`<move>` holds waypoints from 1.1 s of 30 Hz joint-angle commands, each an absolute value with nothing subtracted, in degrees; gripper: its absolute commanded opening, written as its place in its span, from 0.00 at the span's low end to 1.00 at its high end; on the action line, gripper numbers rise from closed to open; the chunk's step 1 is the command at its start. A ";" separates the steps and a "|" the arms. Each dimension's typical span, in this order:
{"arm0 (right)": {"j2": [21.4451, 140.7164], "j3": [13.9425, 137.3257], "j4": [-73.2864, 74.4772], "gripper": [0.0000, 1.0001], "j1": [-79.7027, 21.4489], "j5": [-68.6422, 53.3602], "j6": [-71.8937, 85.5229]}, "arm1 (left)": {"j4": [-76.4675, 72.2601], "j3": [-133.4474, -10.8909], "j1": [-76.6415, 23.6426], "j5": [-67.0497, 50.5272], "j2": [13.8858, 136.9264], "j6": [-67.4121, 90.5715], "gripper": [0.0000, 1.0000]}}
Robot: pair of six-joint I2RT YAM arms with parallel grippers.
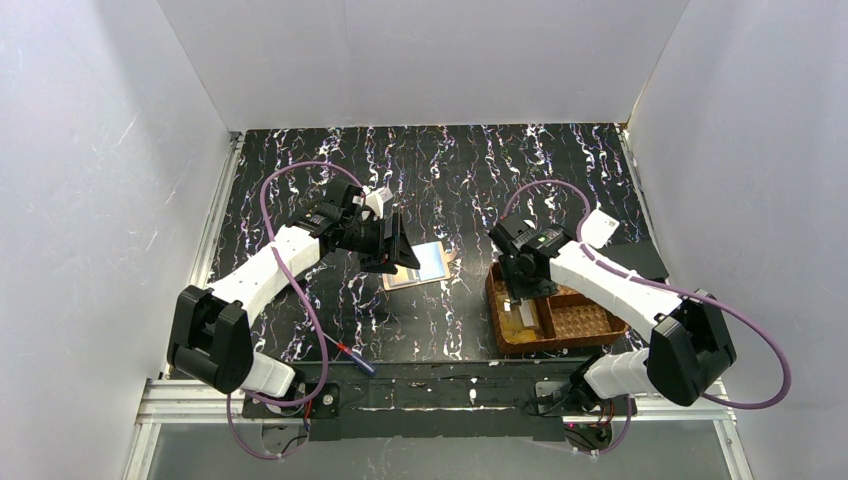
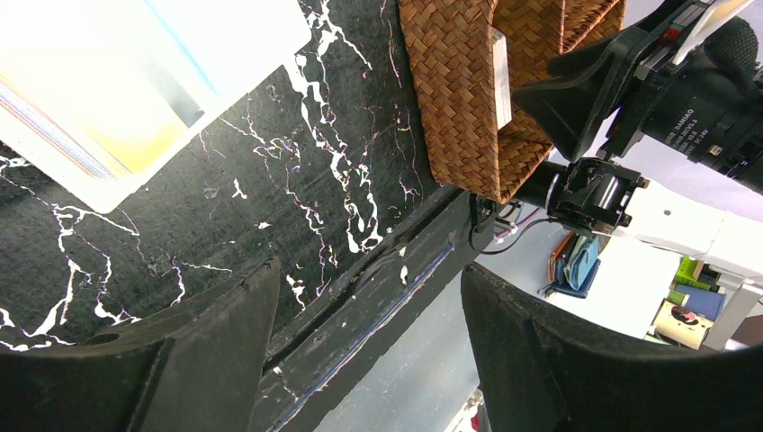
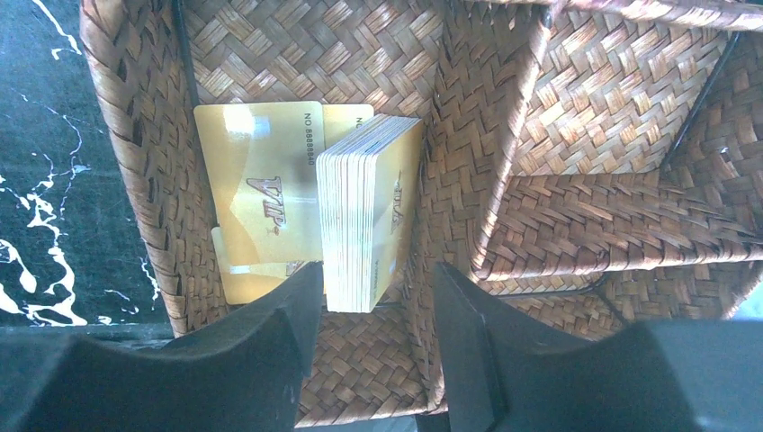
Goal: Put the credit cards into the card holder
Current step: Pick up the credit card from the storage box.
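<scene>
**Right tool set over the card stack; no grip made yet**

Nearest the bases, you are hanging the right tool point(image 3: 376, 288) nose-down into the woven basket point(image 3: 576, 135), over the end compartment against its outer wall. The credit cards point(image 3: 364, 216) are sitting in that compartment. A thick stack is standing on edge by the divider, and a few gold cards are lying flat under and beside it. The stack is presenting its thin edges upward, which in my judgement is why you are addressing it from above. Its near end is lying between the two fingers. One finger is sitting just beside it and a gap is showing at the other, so the jaws are parted and clamping nothing.

Farther out, you are holding the left tool point(image 2: 369, 274) spread wide and empty above the tabletop point(image 2: 297, 180), seemingly ready to receive. Just beyond it a pale flat rectangle point(image 2: 135, 81) with a blue band is lying. Glare is preventing me from telling whether this is a card or the card holder's open face.
</scene>
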State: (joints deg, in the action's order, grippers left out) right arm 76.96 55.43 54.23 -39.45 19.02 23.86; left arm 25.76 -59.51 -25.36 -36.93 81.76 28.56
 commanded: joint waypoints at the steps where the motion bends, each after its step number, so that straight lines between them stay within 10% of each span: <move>1: 78.22 58.27 56.75 0.56 -41.12 21.70 24.79 | 26.17 -59.69 -25.71 -38.45 79.63 27.50 0.72; 33: 88.69 59.26 58.89 0.41 -54.23 34.85 34.41 | 26.54 -56.50 -25.67 -37.43 75.81 25.38 0.73</move>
State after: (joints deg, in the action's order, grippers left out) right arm 88.33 59.42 59.53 -53.77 32.45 31.96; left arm 25.80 -57.00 -25.36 -37.02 78.56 26.57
